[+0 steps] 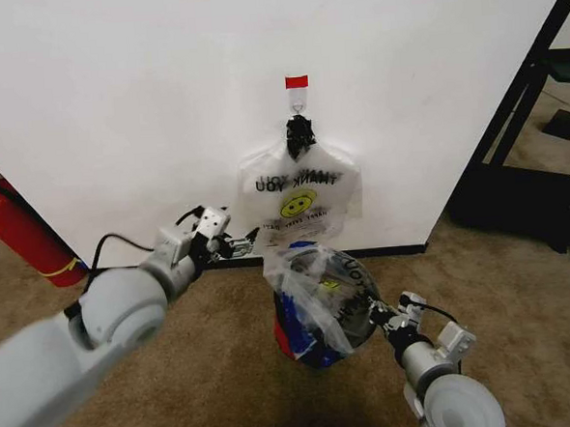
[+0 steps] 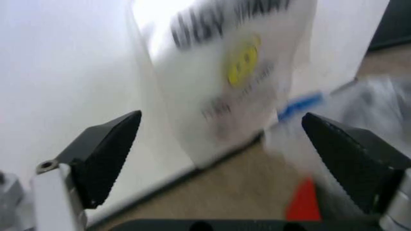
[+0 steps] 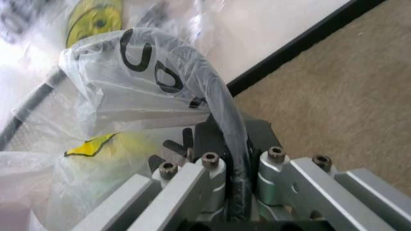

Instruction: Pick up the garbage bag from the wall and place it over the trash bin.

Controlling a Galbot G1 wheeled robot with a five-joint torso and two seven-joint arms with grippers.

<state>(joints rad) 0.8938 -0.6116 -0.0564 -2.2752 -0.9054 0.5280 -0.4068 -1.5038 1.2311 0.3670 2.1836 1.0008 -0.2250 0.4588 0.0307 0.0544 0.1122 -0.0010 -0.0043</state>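
Observation:
The garbage bag (image 1: 304,290), thin see-through plastic, is draped over the trash bin (image 1: 357,317), a black mesh basket standing on the carpet in front of the wall (image 1: 114,108). My right gripper (image 1: 376,311) is at the bin's right side. In the right wrist view it (image 3: 234,144) is shut on the black rim, with the bag's film (image 3: 128,96) wrapped over it. My left gripper (image 1: 248,241) hovers left of the bin near the baseboard. It (image 2: 220,118) is open with nothing between its fingers, and the bin's blue patch (image 2: 301,103) lies beyond them.
A second bag with a yellow smiley (image 1: 298,188) hangs from a hook under a red tape strip (image 1: 297,81), right above the bin. A red fire extinguisher (image 1: 25,234) leans at the far left. A black frame (image 1: 535,101) stands at the right. Carpet lies open in front.

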